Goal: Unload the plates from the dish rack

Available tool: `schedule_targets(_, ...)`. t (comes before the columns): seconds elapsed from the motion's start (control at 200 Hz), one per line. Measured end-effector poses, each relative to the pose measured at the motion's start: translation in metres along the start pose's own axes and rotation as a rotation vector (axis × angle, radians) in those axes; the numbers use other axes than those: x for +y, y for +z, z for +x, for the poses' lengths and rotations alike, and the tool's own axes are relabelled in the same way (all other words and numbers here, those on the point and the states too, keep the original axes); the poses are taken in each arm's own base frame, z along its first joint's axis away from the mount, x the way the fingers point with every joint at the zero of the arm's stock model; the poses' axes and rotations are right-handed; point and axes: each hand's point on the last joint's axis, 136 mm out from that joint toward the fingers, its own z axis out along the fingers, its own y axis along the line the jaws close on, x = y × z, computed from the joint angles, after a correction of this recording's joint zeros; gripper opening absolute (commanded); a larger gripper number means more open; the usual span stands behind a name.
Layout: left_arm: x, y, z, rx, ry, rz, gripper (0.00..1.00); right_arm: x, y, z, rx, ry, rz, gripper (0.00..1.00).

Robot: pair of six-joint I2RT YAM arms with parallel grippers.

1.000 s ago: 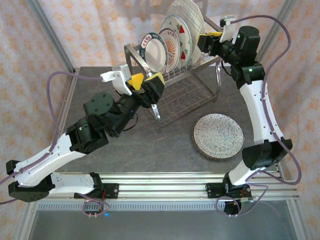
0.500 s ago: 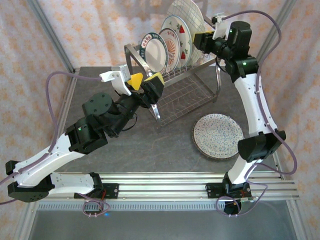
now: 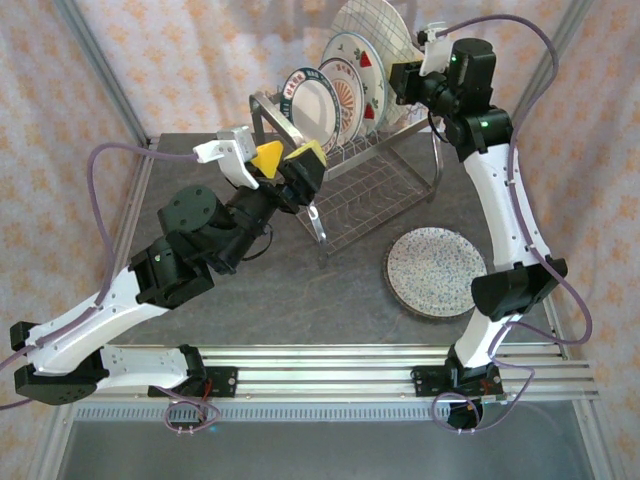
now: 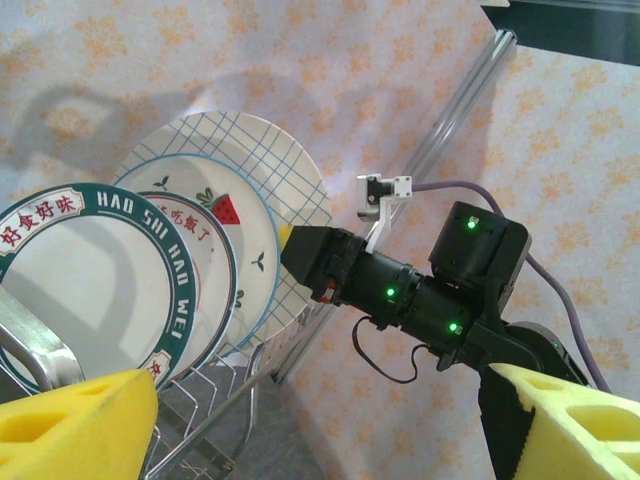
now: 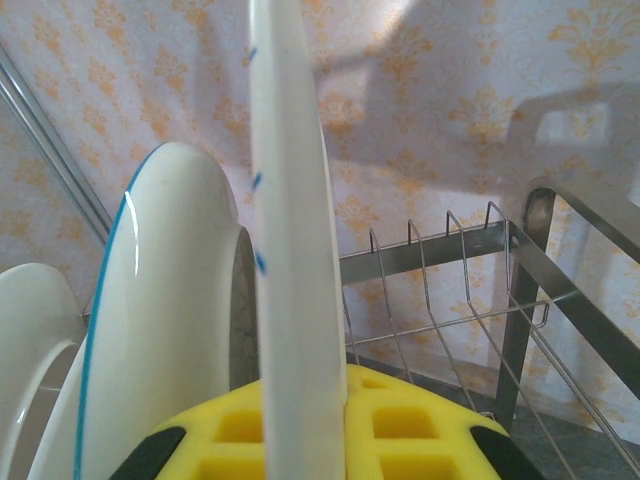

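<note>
The silver dish rack (image 3: 375,185) holds four upright plates: a lettered-rim plate (image 3: 307,100), an orange sunburst-print plate, a fruit-print plate (image 3: 357,75) and a plaid-lined plate (image 3: 372,28). My right gripper (image 3: 402,80) reaches in from the right at the plaid plate's edge. In the right wrist view that plaid plate (image 5: 290,200) stands edge-on between the yellow pads (image 5: 440,430), which press against both its sides. My left gripper (image 3: 287,160) hovers open by the rack's left end handle, with nothing between its pads. The left wrist view shows the same plaid plate (image 4: 270,165) and the right gripper at its right edge.
A speckled plate (image 3: 437,272) lies flat on the grey table to the right of the rack. The rack's lower wire tier (image 3: 355,195) is bare. Patterned curtain walls and metal frame posts (image 3: 95,70) close in the back and sides.
My right arm has shifted slightly left and its gripper has closed on the plaid plate's rim. The left gripper has shifted slightly up and back.
</note>
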Motion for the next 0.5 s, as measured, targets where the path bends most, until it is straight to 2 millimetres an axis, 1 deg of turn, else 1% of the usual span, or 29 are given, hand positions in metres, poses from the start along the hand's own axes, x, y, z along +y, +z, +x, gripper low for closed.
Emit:
schedule_targets(0.28,-0.001,0.000,-0.003,-0.010,-0.007,0.005,0.84,-0.001,-0.003,-0.001,0.010,-0.011,0.048,0.00)
schedule_targets(0.5,-0.004,0.000,-0.006,-0.022,-0.019,0.016,0.84,0.000,-0.012,-0.013,-0.004,-0.030,0.080,0.00)
